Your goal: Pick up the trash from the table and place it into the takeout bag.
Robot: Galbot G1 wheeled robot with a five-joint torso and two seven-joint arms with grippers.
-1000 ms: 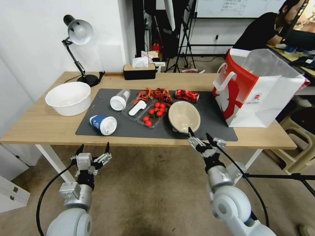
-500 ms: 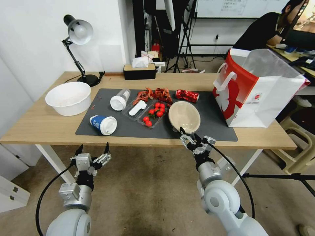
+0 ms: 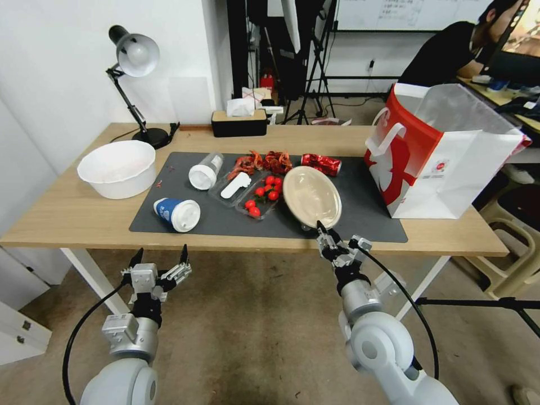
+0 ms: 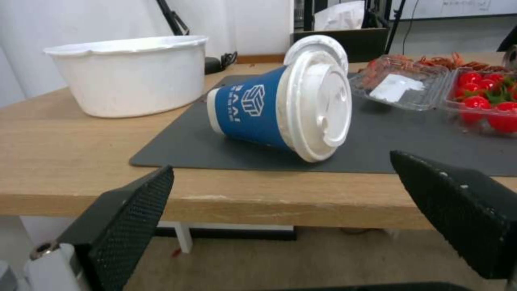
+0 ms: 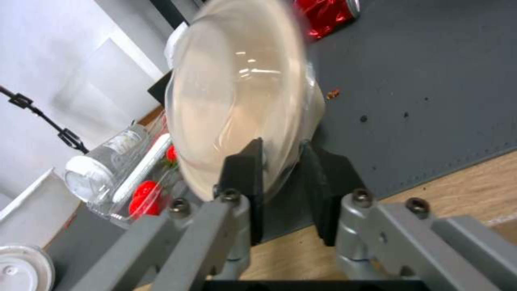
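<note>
Out left, the left gripper (image 3: 159, 260) hangs wide open below the table (image 3: 73, 216) edge, with the blue cup (image 3: 177, 213) lying on its side just ahead. At centre, the right gripper (image 3: 328, 235) pinches the near rim of the beige bowl (image 3: 311, 196), tilting it. The takeout bag (image 3: 439, 157) stands open to its right, well apart.

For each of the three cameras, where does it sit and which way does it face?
Head view: on the robot's head, looking down at the table; both arms show, left gripper below the edge.
Left wrist view: facing the blue paper cup between open fingers.
Right wrist view: right gripper pinching the tilted beige bowl.
Shared: the cherry tomatoes.
</note>
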